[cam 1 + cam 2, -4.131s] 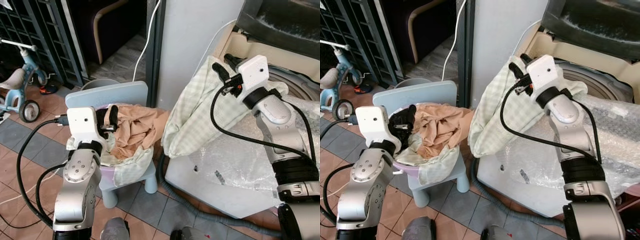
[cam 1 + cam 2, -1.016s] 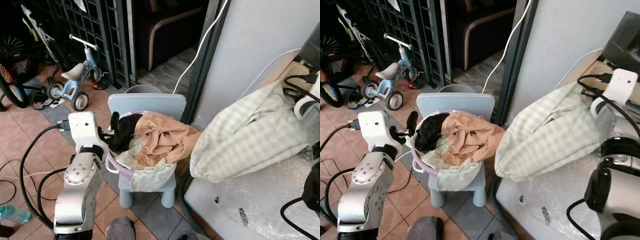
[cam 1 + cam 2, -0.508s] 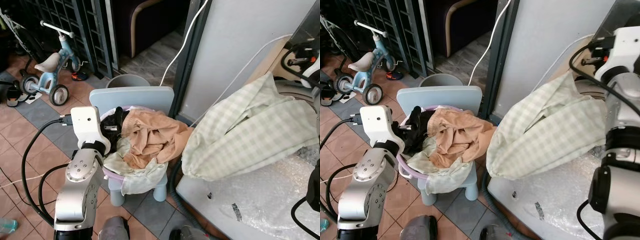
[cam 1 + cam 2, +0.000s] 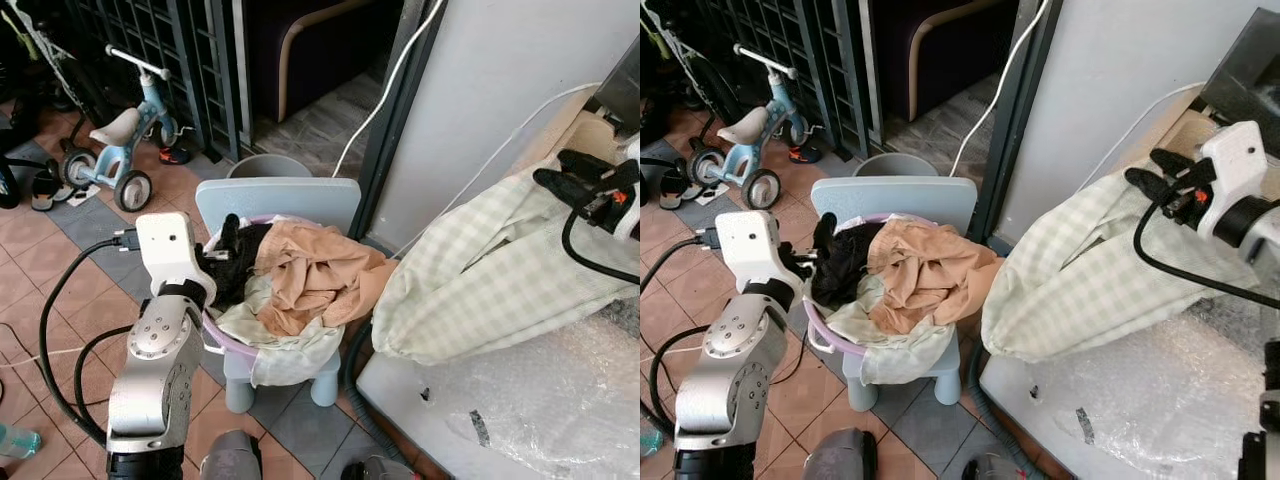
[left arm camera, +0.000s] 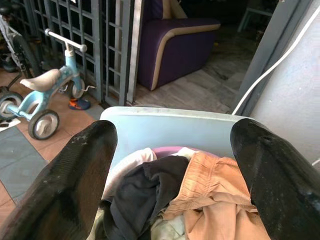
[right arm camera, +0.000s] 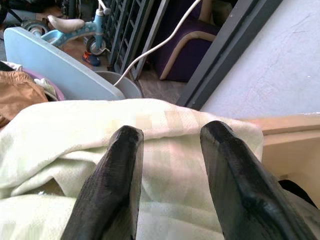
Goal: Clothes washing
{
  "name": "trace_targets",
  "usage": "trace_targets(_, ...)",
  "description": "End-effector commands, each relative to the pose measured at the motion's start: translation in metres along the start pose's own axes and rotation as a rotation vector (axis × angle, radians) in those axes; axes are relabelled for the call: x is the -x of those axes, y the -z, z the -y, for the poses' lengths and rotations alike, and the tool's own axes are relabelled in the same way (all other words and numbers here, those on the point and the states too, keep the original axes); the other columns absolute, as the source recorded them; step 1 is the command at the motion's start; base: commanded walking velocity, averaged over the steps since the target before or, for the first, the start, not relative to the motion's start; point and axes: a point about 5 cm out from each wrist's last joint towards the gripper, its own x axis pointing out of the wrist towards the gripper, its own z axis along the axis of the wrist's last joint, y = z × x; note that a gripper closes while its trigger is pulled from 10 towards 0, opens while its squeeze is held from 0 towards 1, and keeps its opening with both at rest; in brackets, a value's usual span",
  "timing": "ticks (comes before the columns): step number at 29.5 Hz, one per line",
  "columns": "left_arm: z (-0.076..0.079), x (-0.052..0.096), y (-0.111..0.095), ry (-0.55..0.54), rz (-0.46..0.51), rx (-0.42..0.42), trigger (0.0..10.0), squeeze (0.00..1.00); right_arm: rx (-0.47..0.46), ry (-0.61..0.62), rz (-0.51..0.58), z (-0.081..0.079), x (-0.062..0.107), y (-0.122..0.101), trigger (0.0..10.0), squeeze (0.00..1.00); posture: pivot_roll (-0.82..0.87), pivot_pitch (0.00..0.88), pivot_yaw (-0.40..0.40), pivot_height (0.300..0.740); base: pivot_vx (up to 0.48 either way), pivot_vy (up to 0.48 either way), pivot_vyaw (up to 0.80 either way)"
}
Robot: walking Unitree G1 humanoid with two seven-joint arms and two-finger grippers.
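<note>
The pale green checked sheet [image 4: 1090,275] lies draped over the rim of the washing machine [image 4: 1140,400], most of its bulk hanging down the outside toward the floor; the right end effector [image 4: 1145,172] sits at its upper edge, and from the wrist view its fingers [image 6: 112,175] stand apart over the cloth with the fabric under them, not pinched, so it looks released; the likely trouble is that the hanging weight drags the sheet off the rim before it goes into the drum, or that a fresh grasp takes only a thin fold and slips. The left end effector [image 4: 222,250] hovers spread wide over the lilac laundry basket [image 4: 225,335] on the small blue chair [image 4: 280,200], holding nothing; reaching in carelessly could tip the basket, which overhangs the seat, or snag the black garment [image 5: 142,192] together with the tan garment [image 4: 320,280].

The left wrist view shows the wide gap between the left fingers and the dark cloth below them, which the head views also show beside the wrist; the head views show the sheet's hanging bulk and the bubble wrap [image 4: 540,400] on the machine.
</note>
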Motion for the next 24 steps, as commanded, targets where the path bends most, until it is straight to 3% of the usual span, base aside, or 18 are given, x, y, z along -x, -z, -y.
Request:
trace_targets(1,0.003,-0.003,-0.002,0.023,0.009,-0.001,10.0,0.00,0.082,-0.089,-0.028,-0.006,0.003,-0.006,10.0,1.00,-0.02,0.039,-0.021,0.740,0.000,0.000,0.00)
trace_targets(4,0.004,-0.005,-0.002,0.033,0.011,-0.002,10.0,0.00,0.118,-0.142,-0.068,-0.010,0.010,-0.005,10.0,1.00,-0.03,0.037,-0.019,0.740,0.000,0.000,0.00)
trace_targets(7,0.005,-0.007,-0.002,0.040,0.009,0.001,10.0,0.00,0.095,-0.130,-0.082,-0.003,0.018,-0.009,10.0,1.00,-0.04,0.030,-0.013,0.740,0.000,0.000,0.00)
trace_targets(11,0.009,-0.009,-0.001,0.056,0.010,0.004,10.0,0.00,0.155,-0.078,-0.126,0.009,0.026,-0.011,10.0,1.00,-0.04,0.023,-0.011,0.740,0.000,0.000,0.00)
trace_targets(13,0.010,-0.010,0.000,0.058,0.009,0.006,10.0,0.00,0.240,0.031,-0.238,0.021,0.026,0.002,10.0,1.00,-0.04,0.018,-0.014,0.740,0.000,0.000,0.00)
trace_targets(14,0.010,-0.011,0.000,0.059,0.009,0.007,10.0,0.00,0.238,0.059,-0.273,0.022,0.026,0.008,10.0,0.98,-0.04,0.018,-0.014,0.740,0.000,0.000,0.00)
trace_targets(15,0.010,-0.011,0.000,0.060,0.009,0.007,10.0,0.00,0.216,0.081,-0.305,0.022,0.025,0.014,10.0,0.60,-0.04,0.017,-0.016,0.740,0.000,0.000,0.00)
trace_targets(16,0.011,-0.011,0.000,0.060,0.010,0.008,10.0,0.00,0.199,0.095,-0.326,0.022,0.024,0.018,10.0,0.60,-0.04,0.017,-0.016,0.740,0.000,0.000,0.00)
trace_targets(17,0.011,-0.011,0.000,0.061,0.010,0.009,10.0,0.00,0.191,0.086,-0.348,0.018,0.023,0.024,10.0,0.00,-0.04,0.017,-0.017,0.740,0.000,0.000,0.00)
trace_targets(18,0.011,-0.011,0.000,0.062,0.010,0.010,10.0,0.00,0.169,0.066,-0.380,0.010,0.020,0.034,5.4,0.00,-0.03,0.018,-0.020,0.740,0.000,0.000,0.00)
trace_targets(19,0.011,-0.010,0.000,0.061,0.009,0.011,10.0,0.00,0.131,0.057,-0.402,0.003,0.018,0.043,0.0,0.00,-0.03,0.019,-0.021,0.740,0.000,0.000,0.00)
trace_targets(24,0.009,-0.009,0.001,0.049,0.009,0.013,10.0,0.00,0.021,0.033,-0.426,-0.011,0.014,0.058,0.0,0.00,-0.02,0.023,-0.026,0.740,0.000,0.000,0.00)
